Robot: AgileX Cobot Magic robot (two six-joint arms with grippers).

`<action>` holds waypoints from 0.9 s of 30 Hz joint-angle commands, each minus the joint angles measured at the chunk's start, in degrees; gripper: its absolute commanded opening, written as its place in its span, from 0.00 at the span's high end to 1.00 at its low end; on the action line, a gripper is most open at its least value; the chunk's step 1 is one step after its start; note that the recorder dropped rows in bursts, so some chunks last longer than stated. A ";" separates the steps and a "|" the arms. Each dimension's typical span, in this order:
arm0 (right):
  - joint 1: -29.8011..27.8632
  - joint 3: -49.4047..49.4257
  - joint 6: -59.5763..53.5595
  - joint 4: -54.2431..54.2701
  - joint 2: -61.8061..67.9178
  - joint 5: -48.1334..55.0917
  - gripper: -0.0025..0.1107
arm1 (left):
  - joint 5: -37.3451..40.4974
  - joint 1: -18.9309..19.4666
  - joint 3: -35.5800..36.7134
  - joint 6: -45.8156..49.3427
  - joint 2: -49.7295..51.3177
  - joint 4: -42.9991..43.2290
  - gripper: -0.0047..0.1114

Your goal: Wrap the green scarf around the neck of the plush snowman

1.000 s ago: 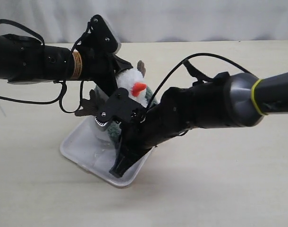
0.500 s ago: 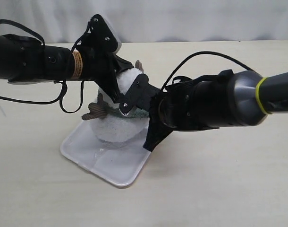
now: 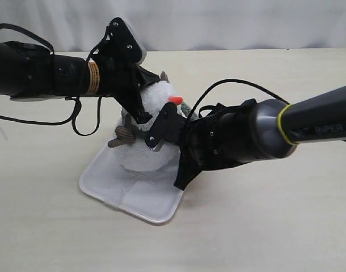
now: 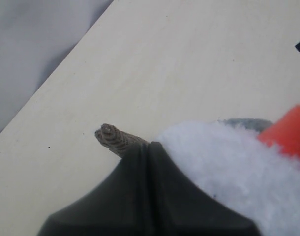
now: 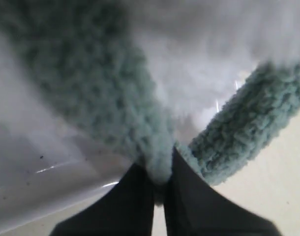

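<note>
The plush snowman [image 3: 156,101] stands in a white tray, its orange nose [image 3: 174,100] towards my right arm. My left gripper [image 3: 156,79] is shut at the back of its head, where a brown twig arm [image 4: 113,138] pokes out past the tips [image 4: 147,147] beside white fluff [image 4: 224,162]. The green scarf [image 3: 186,109] runs across the neck. My right gripper [image 3: 180,178] sits low by the tray's right corner, shut [image 5: 160,172] on a fold of the scarf [image 5: 91,88]; another length of it [image 5: 248,123] hangs beside. Most of the neck is hidden by the arms.
The white tray [image 3: 105,184] lies on a pale wooden table [image 3: 264,226], its wall close to my right gripper [image 5: 32,182]. Both black arms cross over the snowman. A grey backdrop [image 3: 218,22] borders the table's far edge.
My right gripper has swung from over the tray's front edge to the snowman's right side, pulling the scarf along. The snowman and tray have shifted slightly right. The left gripper has stayed put.
</note>
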 commanded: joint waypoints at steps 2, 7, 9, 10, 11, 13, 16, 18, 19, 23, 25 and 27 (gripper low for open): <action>-0.32 0.07 -0.42 -0.07 -1.36 1.61 0.92 | 3.07 -0.45 1.25 -0.45 1.20 1.99 0.96; -0.32 0.07 -1.68 4.01 -4.95 2.21 0.64 | 3.07 -0.45 1.25 -0.45 1.20 3.49 0.96; -0.32 0.07 -3.45 6.59 -6.56 4.28 0.51 | 3.07 -0.45 1.25 -0.45 1.20 3.49 0.96; -0.32 0.07 -4.15 7.72 -7.29 6.16 0.45 | 3.07 -0.45 1.25 -0.45 1.20 3.49 0.96; -0.32 0.07 -4.15 8.51 -7.86 7.90 0.40 | 3.07 -0.45 1.25 -0.45 1.20 3.49 0.96; -0.86 0.07 -4.05 10.92 -9.05 11.37 0.34 | 3.07 -0.45 1.25 -0.45 1.20 3.49 0.96; -3.53 0.07 -5.10 14.66 -9.78 11.47 0.35 | 3.07 -0.45 1.25 -0.45 1.20 3.49 0.96; -5.72 0.07 -9.63 18.99 -9.78 9.91 0.35 | 3.07 -0.45 1.25 -0.45 1.20 3.49 0.96; -7.01 0.07 -13.05 22.11 -9.78 8.61 0.35 | 3.07 -0.45 1.25 -0.45 1.20 3.49 0.96; -12.41 0.30 -22.39 30.54 -9.87 2.04 0.35 | 3.07 -0.45 1.25 -0.45 1.20 3.49 0.96; -15.12 0.30 -25.71 33.73 -9.87 -1.82 0.35 | 3.07 -0.45 1.25 -0.45 1.20 3.49 0.96; -17.25 0.44 -29.81 37.06 -9.87 -7.31 0.35 | 3.07 -0.45 1.25 -0.45 1.20 3.49 0.96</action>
